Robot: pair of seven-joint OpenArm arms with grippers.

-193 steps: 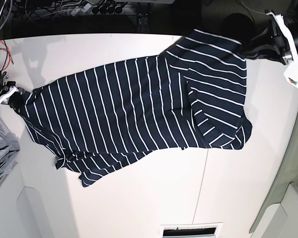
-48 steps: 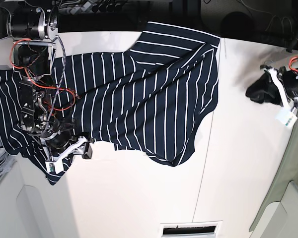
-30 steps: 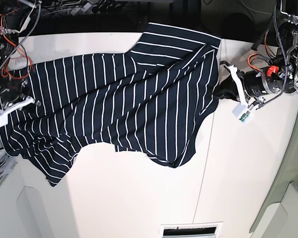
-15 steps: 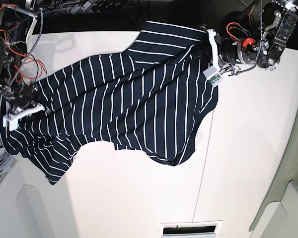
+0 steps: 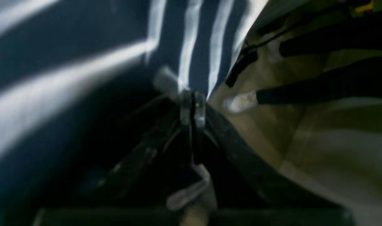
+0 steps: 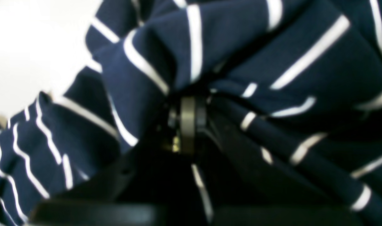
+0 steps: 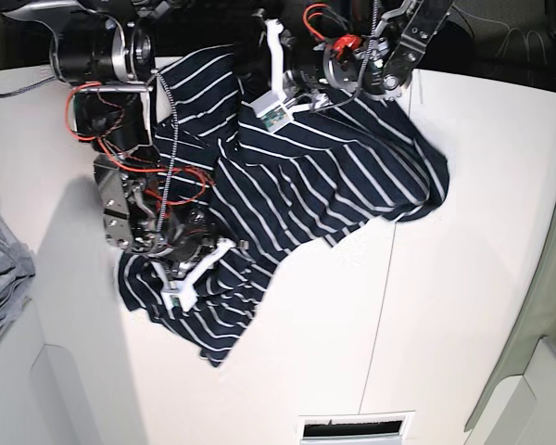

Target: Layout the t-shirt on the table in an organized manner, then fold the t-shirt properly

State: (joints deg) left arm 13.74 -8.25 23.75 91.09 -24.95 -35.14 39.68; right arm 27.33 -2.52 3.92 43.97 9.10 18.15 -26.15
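A: Which step is being done?

B: The laying-out step, it seems. The t-shirt (image 7: pixel 324 185) is not flat yet, so no folding can be started.

A: How are the claws?

B: The left gripper (image 5: pixel 192 108) is pressed shut, and striped cloth is seen right at its tips, so the shirt is likely pinched there. The right gripper (image 6: pixel 188 125) is shut too, and cloth is bunched all around it, so the shirt looks held there as well.

A: Where is the shirt?

B: It is lying only partly on the table (image 7: pixel 463 306), partly held up by the left gripper, bunched toward the far edge, with one part hanging down toward the near side by the right arm.

A: What is needed next?

B: The two held spots should be pulled apart, so the cloth gets stretched wide and flat. Then it can be put down.

A: How does the shirt look?

B: It is dark blue with thin white stripes. It is crumpled and folded over itself, with many wrinkles
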